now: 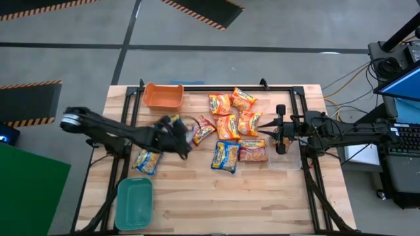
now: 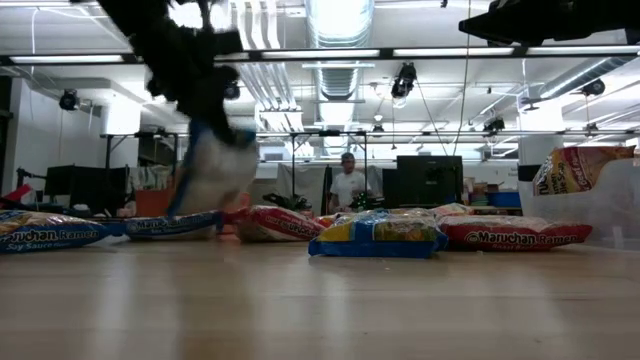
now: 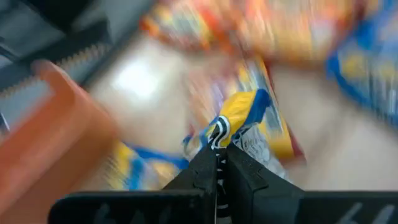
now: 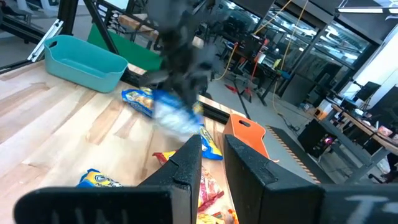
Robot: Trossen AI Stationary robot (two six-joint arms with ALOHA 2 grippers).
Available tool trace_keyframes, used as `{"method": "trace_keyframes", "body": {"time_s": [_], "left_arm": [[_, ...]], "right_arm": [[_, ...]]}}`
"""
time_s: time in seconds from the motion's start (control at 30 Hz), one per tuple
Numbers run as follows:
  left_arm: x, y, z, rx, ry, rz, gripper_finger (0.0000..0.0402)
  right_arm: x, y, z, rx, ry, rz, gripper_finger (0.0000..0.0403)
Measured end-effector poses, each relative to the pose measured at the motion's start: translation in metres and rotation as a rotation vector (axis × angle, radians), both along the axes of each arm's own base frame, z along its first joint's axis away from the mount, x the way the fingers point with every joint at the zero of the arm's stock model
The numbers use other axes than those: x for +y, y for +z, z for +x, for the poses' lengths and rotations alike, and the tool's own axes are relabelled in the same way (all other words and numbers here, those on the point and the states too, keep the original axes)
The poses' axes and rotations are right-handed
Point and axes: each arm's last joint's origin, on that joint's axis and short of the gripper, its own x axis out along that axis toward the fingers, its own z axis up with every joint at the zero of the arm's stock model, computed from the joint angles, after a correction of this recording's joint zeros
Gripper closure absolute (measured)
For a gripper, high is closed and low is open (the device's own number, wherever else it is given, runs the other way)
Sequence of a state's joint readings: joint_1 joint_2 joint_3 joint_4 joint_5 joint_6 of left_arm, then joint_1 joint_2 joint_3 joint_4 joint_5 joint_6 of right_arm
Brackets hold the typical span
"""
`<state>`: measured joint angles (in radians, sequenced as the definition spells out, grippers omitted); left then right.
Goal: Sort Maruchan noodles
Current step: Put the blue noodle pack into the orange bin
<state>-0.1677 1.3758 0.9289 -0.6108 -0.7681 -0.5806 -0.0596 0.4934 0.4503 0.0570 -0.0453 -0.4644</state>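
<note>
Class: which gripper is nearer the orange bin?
Left. The left gripper hangs just below the orange bin, holding a noodle packet; the right gripper waits across the pile.

1. Near edge of the table (image 1: 223, 216): bare wood, open passage, except the teal bin (image 1: 134, 203) at the near left corner.
2. Far left corner: orange bin (image 1: 163, 96) obstructs.
3. Centre: packets (image 1: 231, 124) clustered closely, little clearance between them.
</note>
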Motion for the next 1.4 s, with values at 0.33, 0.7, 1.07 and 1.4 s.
{"method": "trace_keyframes", "body": {"time_s": [0.33,0.7,1.07,1.4], "left_arm": [[0.066,0.079,-0.047,-0.305,0.12,0.112,0.0401],[0.148,0.099,-0.073,-0.458,0.184,0.119,0.0402],[0.211,0.063,-0.078,-0.314,0.316,0.066,0.0401],[0.226,0.036,-0.065,-0.311,0.32,-0.078,0.0401]], "right_arm": [[0.0,0.0,0.0,0.001,0.001,0.0,0.0344],[0.0,0.0,0.0,0.001,0.004,0.0,0.0344],[0.0,0.0,0.0,0.001,0.003,-0.002,0.0344],[0.0,0.0,0.0,0.001,0.003,0.0,0.0344]]}}
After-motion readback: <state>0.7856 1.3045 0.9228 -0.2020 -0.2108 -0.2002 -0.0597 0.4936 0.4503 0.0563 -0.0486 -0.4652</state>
